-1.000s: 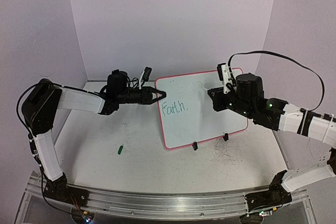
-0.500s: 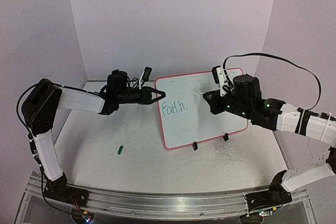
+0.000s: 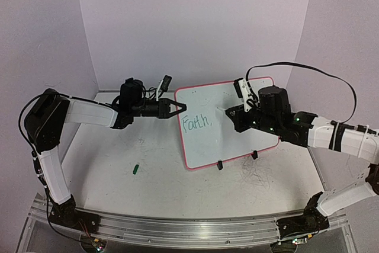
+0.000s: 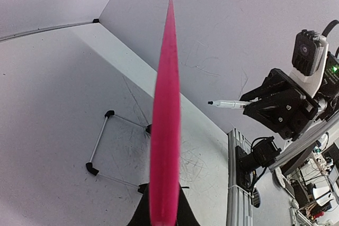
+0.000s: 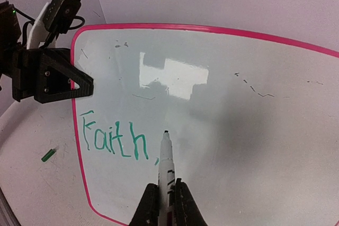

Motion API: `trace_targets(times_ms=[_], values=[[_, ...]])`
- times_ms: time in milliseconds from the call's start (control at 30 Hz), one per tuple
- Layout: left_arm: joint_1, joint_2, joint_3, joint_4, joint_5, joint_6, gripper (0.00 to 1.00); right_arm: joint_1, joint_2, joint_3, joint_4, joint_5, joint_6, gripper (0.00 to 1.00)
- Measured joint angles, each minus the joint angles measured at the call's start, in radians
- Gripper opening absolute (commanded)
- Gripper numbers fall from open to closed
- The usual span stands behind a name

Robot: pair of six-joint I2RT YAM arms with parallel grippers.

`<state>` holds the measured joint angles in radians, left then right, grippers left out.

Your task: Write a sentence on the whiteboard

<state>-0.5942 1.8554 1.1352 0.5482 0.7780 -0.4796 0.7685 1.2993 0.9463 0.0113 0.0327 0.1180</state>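
1. small green object (image 3: 135, 169): lies on the bench (image 3: 118, 188), well left of the left fingers.
2. left fingers (image 3: 182, 109): clamped on the left edge of the whiteboard (image 3: 207, 143), which stands tilted between both arms.
3. sentence (image 3: 196, 124): green "Faith," just right of the left fingers.
4. marker (image 5: 166, 157): clamped in the right fingers (image 3: 231, 114), tip beside the comma; contact with the board cannot be told.

Fixed high rear overview; close wrist views, left edge-on, right face-on to the shared whiteboard (image 3: 225, 143).
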Motion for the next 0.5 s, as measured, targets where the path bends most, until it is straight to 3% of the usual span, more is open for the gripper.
trace_targets(times_ms=[500], values=[[0.012,0.016,0.031,-0.039,0.031,0.025,0.0,0.001,0.041,0.0,-0.004,-0.021,-0.01,0.0]])
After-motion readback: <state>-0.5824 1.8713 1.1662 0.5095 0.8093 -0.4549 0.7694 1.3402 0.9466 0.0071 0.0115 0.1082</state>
